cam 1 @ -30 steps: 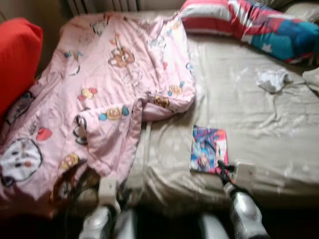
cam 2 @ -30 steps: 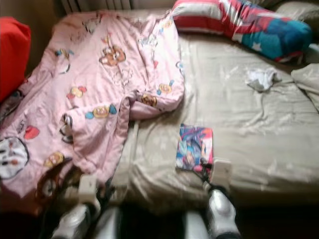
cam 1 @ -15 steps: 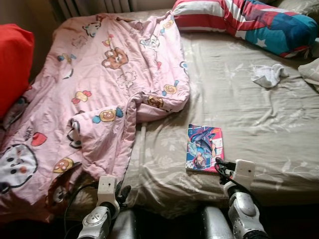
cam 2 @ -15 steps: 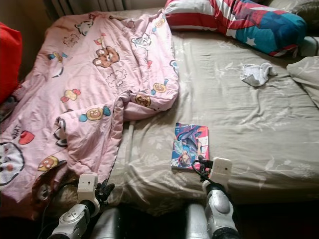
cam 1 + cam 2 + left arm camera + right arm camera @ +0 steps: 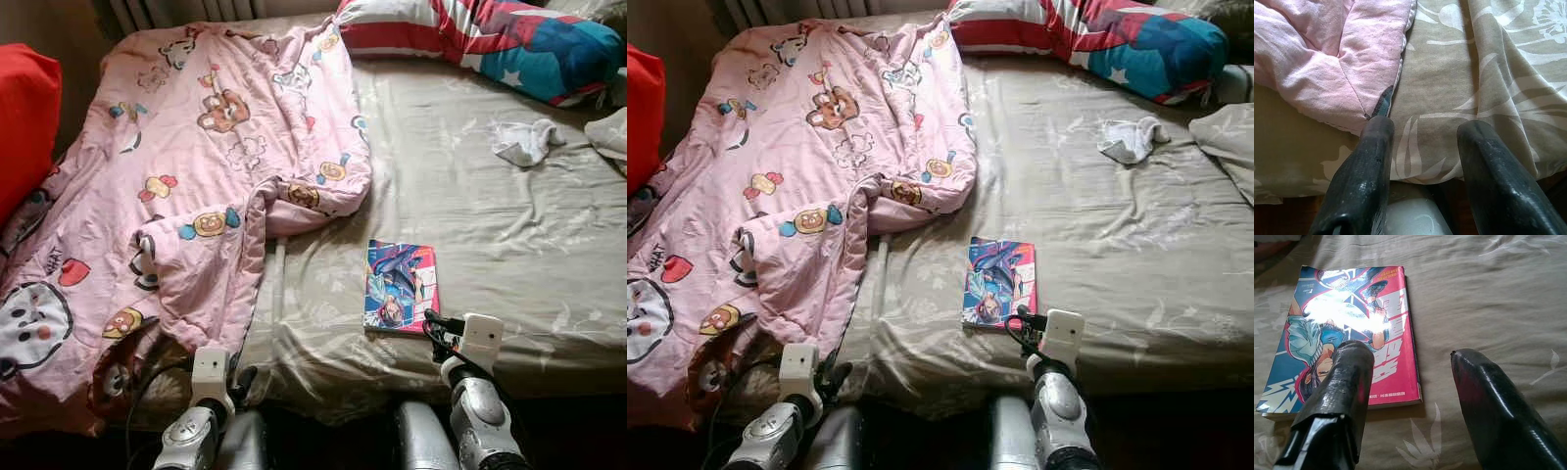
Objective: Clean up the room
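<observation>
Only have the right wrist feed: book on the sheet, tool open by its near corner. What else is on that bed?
Observer: A pink cartoon quilt covers the left half of the bed, left of the book.
Operator: Right side?
Observer: A small white cloth lies crumpled near the striped pillow.
Operator: Left tool?
Observer: The left tool is open, at the bed's near edge beside the quilt's hem.

The right hand (image 5: 1410, 396), fingers spread, hovers over the comic book's (image 5: 1347, 328) near corner on the bedsheet (image 5: 1488, 298).
</observation>
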### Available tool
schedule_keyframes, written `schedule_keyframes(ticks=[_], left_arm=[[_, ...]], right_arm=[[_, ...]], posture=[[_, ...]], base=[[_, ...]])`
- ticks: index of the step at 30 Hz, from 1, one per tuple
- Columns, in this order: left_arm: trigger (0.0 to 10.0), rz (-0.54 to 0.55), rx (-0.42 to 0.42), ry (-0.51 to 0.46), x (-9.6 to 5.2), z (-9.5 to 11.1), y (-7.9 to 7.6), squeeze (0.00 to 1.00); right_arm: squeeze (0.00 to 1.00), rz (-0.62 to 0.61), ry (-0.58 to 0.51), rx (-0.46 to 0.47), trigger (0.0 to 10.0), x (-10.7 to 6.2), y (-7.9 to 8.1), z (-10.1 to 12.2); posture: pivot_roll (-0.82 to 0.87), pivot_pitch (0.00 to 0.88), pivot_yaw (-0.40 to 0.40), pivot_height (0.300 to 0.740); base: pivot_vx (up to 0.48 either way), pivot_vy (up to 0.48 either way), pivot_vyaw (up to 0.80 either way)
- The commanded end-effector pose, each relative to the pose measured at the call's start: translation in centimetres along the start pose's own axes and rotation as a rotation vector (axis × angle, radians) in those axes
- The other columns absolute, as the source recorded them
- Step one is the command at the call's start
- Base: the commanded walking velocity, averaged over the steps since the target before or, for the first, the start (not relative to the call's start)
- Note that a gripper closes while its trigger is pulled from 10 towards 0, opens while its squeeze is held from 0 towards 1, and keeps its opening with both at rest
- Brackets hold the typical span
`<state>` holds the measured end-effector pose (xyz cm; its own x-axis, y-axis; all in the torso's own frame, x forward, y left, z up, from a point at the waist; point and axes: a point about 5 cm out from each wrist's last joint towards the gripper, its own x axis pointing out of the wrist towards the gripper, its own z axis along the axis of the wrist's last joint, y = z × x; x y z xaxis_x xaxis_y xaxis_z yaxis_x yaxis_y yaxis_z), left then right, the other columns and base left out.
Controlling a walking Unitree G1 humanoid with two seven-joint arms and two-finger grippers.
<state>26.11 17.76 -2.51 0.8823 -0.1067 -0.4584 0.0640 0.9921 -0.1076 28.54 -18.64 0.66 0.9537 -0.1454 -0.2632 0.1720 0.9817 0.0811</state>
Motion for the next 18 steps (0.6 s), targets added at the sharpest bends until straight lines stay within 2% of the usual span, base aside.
schedule_keyframes(ticks=[1,6,7,9,11,16,18], left_arm=[[10.0,0.015,-0.014,0.039,-0.5,-1.1,0.4,0.0],[10.0,0.015,-0.012,0.039,-0.6,-1.1,0.5,0.0],[10.0,-0.03,0.038,-0.146,-0.3,2.3,1.2,0.0],[10.0,-0.052,0.065,-0.227,-0.4,4.0,1.3,0.0],[10.0,-0.053,0.062,-0.253,-0.1,4.7,1.0,0.0],[10.0,-0.041,0.054,-0.305,0.1,5.9,0.8,0.0],[10.0,-0.04,0.046,-0.31,0.2,6.1,0.6,0.0]], right_arm=[[0.0,-0.003,0.031,0.009,10.0,-0.3,0.1,-0.7],[0.0,-0.002,0.031,0.018,10.0,-0.2,0.0,-0.6],[0.0,-0.029,-0.01,0.243,10.0,1.3,0.4,1.6],[0.0,-0.03,-0.031,0.327,10.0,1.8,0.6,2.4],[0.0,-0.003,-0.032,0.266,10.0,1.6,1.0,2.3],[0.0,0.01,-0.037,0.231,10.0,1.3,1.2,1.9],[0.0,0.007,-0.033,0.248,10.0,1.2,0.9,1.7]], posture=[[-0.04,0.226,0.078,0.626],[-0.04,0.23,0.08,0.626],[0.08,0.393,0.161,0.626],[0.07,0.39,0.16,0.626],[0.07,0.378,0.158,0.626],[0.06,0.365,0.154,0.626],[0.06,0.353,0.15,0.626]], base=[[0.0,0.0,0.0],[0.0,0.0,0.0],[0.0,0.0,0.0],[0.0,0.0,0.0],[0.0,0.0,0.0],[0.0,0.0,0.0],[0.0,0.0,0.0]])
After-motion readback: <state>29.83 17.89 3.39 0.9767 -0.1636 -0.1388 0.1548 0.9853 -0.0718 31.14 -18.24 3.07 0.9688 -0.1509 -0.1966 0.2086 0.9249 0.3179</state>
